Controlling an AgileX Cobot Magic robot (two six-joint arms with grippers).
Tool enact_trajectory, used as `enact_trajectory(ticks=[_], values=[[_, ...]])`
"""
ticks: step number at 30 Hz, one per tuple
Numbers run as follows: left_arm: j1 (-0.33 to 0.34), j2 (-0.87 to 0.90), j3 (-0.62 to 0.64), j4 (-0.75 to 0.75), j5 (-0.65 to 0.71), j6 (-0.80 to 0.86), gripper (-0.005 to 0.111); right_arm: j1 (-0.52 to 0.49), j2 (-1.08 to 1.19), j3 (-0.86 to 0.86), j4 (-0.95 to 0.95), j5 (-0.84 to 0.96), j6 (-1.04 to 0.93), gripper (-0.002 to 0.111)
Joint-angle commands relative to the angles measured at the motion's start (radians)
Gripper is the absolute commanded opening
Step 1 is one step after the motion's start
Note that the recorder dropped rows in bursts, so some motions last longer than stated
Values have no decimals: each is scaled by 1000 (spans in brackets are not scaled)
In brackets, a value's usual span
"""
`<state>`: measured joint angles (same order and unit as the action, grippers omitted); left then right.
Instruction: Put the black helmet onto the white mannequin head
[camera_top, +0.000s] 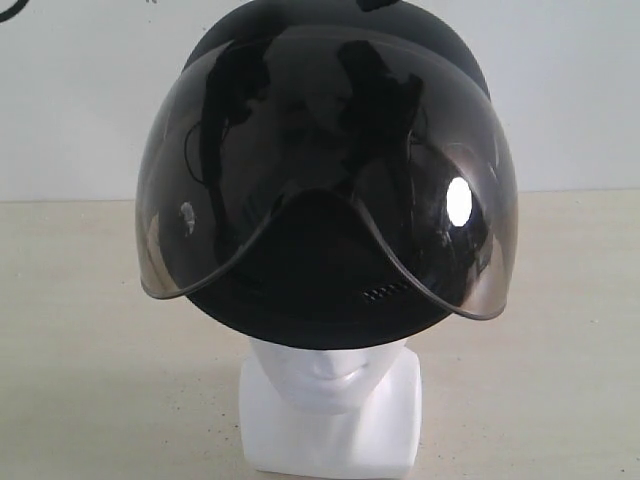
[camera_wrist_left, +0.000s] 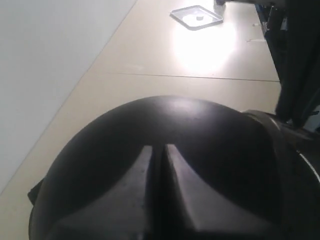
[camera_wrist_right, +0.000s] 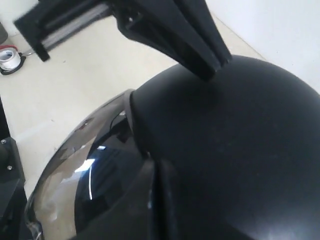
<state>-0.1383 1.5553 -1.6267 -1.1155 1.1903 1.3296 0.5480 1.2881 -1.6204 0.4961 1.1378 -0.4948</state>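
The black helmet (camera_top: 330, 180) sits on the white mannequin head (camera_top: 330, 375), covering it down to the mouth. Only the lips, chin and blocky neck base show under the rim. The smoky visor (camera_top: 200, 170) hangs over the front. In the left wrist view my left gripper (camera_wrist_left: 158, 147) is shut, with its tips against the helmet's crown (camera_wrist_left: 200, 130). My right gripper (camera_wrist_right: 156, 162) is also shut, lying against the shell (camera_wrist_right: 240, 140) beside the visor's edge (camera_wrist_right: 65, 170). The left gripper (camera_wrist_right: 212, 70) shows there too, touching the crown from the other side. Nothing is held between either pair of fingers.
The head stands on a tan table (camera_top: 80, 330) in front of a white wall (camera_top: 70, 90). A clear square tray (camera_wrist_left: 197, 16) lies far off on the table. A roll of tape (camera_wrist_right: 10, 59) lies near the table's edge, beside dark equipment (camera_wrist_right: 10, 190).
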Motion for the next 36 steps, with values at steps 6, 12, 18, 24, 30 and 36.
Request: enact_trajectory(ticks=[6, 12, 18, 24, 30, 36], values=[[5, 43, 0, -53, 21, 76, 4, 2, 62, -83, 41, 6, 11, 0], [5, 61, 0, -47, 31, 88, 4, 2, 111, -88, 43, 38, 11, 0], [5, 61, 0, -47, 31, 77, 4, 2, 119, -88, 37, 81, 16, 0], [5, 61, 0, -47, 31, 62, 4, 2, 119, -88, 37, 83, 43, 0], [5, 61, 0, -47, 31, 48, 4, 30, 119, -88, 16, 83, 74, 0], [5, 61, 0, -47, 31, 36, 4, 129, 119, -88, -104, 83, 137, 0]])
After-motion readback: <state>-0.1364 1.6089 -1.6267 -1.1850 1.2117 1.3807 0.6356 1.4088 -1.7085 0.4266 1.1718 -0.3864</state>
